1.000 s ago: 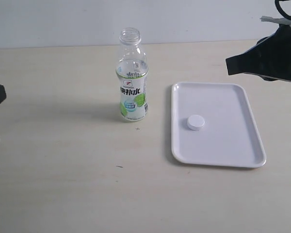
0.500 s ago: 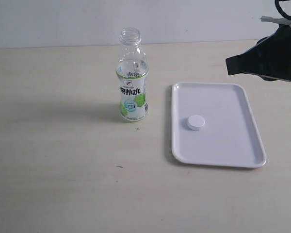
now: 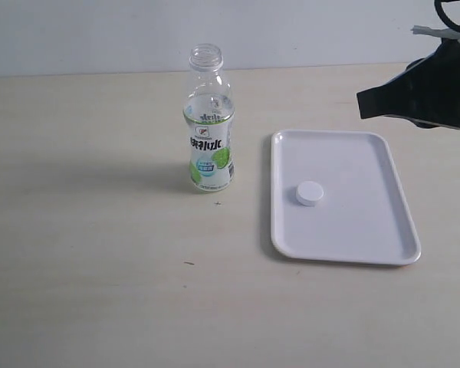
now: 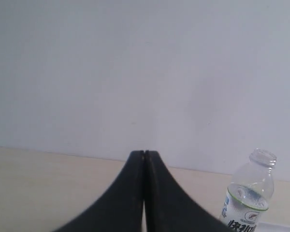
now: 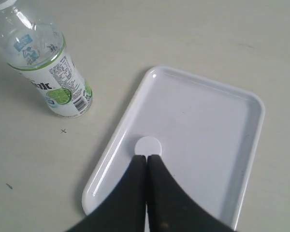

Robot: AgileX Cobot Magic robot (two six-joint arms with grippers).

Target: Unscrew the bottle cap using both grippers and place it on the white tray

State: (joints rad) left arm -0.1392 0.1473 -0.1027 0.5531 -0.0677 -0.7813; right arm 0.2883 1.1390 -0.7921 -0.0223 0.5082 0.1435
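Noted bottle cap [image 3: 310, 193] lying on white tray [image 3: 368, 153], left of and nearer than right tool [image 3: 359, 105], apart; that and left tool [image 4: 144, 153] closed, empty.

The left gripper [image 4: 144, 155] and the right gripper [image 5: 146, 159] each have jaws pressed together, holding nothing.

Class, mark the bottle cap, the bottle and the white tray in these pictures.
bottle cap [image 3: 310, 193], exterior view, its flat top.
bottle [image 3: 210, 149], exterior view, its label.
white tray [image 3: 345, 157], exterior view, bare floor.
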